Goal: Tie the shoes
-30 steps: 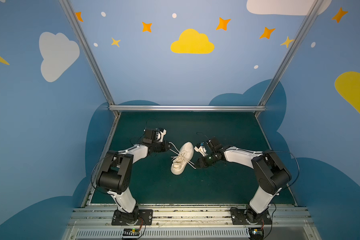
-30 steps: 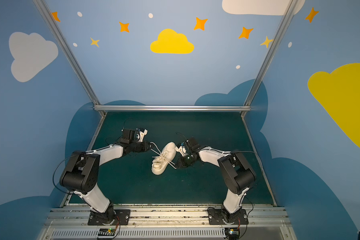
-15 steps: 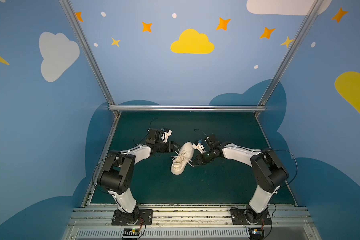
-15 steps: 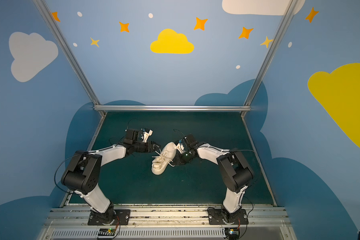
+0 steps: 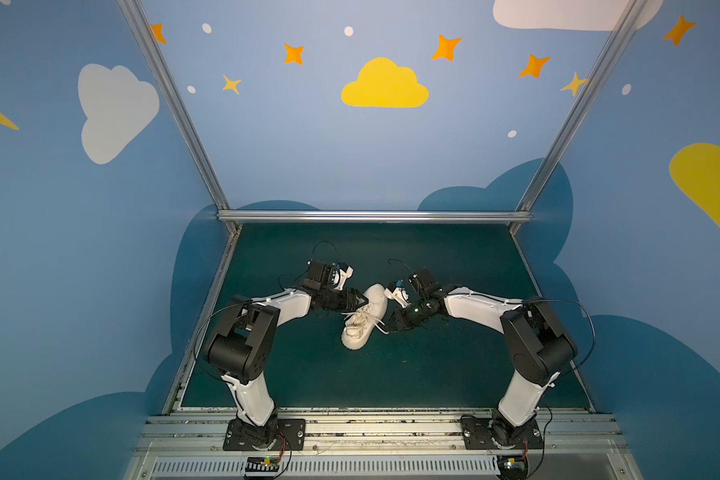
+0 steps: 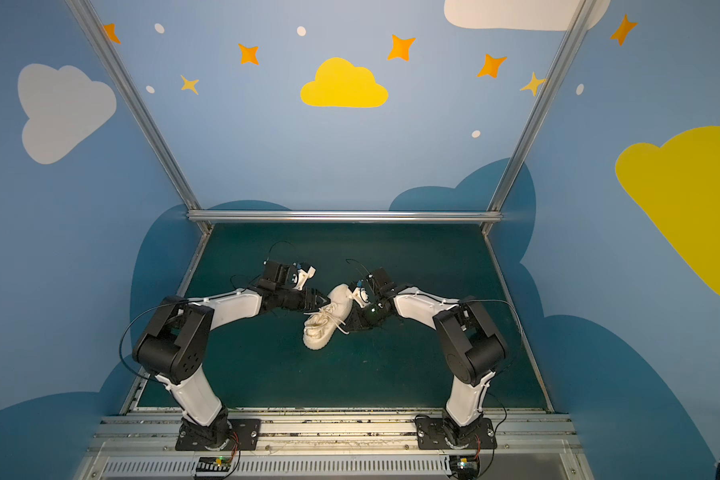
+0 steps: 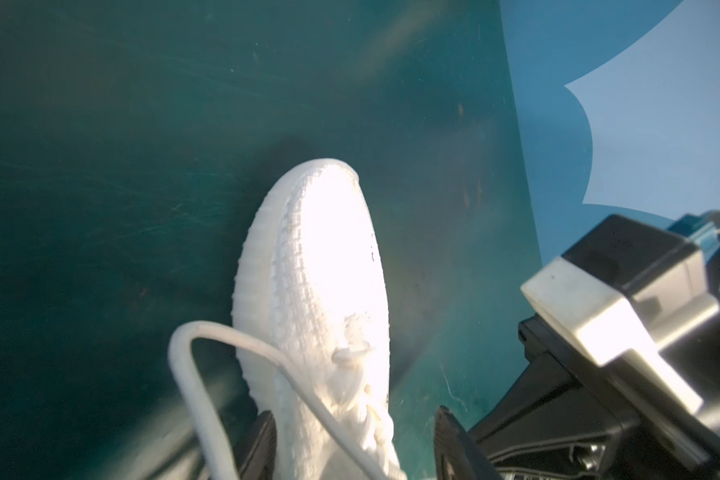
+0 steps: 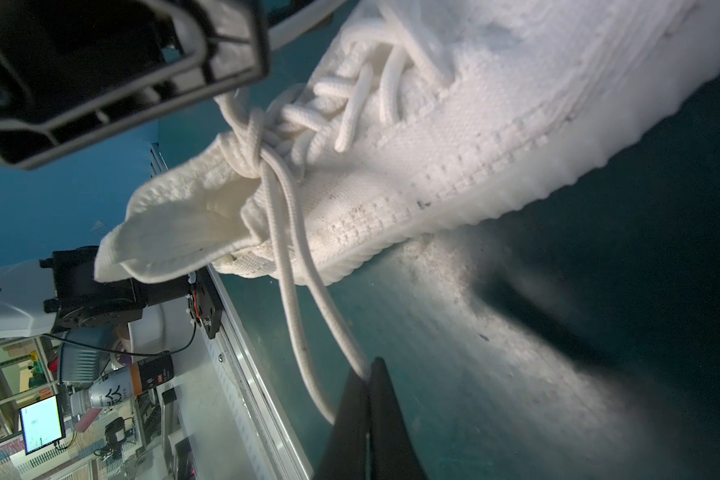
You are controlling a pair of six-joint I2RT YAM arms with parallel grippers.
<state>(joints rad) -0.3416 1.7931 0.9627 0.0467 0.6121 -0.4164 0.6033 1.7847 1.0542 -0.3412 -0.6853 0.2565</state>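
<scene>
- In both top views, the cream shoe [image 5: 364,320] [image 6: 324,326] lies aslant near the middle of a dark green mat [image 5: 391,374] [image 6: 350,374], between the two arms.
- Blue walls [image 5: 350,158] painted with yellow and white clouds and orange stars close in three sides. A silver frame [image 5: 375,216] runs along the mat's back edge and up the corners.
- The left gripper [image 5: 359,301] [image 6: 319,300] is at the shoe's left side. The right gripper [image 5: 393,327] [image 6: 352,327] sits low just beside its right side, with a lace [image 5: 377,325] running toward it.
- In the left wrist view, the shoe [image 7: 321,291] fills the middle, its knit upper glaring white above a ribbed sole.
- The left gripper [image 7: 355,415] has its jaws well apart, one on each side of the laced part, gripping nothing. Bare mat shows between one finger and the shoe.
- A lace [image 7: 192,365] arches out beside the shoe and crosses back over it. The right arm's black-and-white camera housing [image 7: 620,291] is close by.
- In the right wrist view, the right gripper [image 8: 366,374] is closed tight, pinching the lace [image 8: 292,291]. Two strands run to it from a knot at the shoe's collar.
- A finger [image 8: 229,45] of the left gripper hangs over the lacing and hides part of it.
- Past the mat's edge are a silver rail [image 8: 250,386] and the left arm [image 8: 17,299].
- Beyond them stands a can [image 8: 129,382] in white, orange and black, its lettering too blurred to read. A lit monitor [image 8: 42,424] shows text too small to make out.
</scene>
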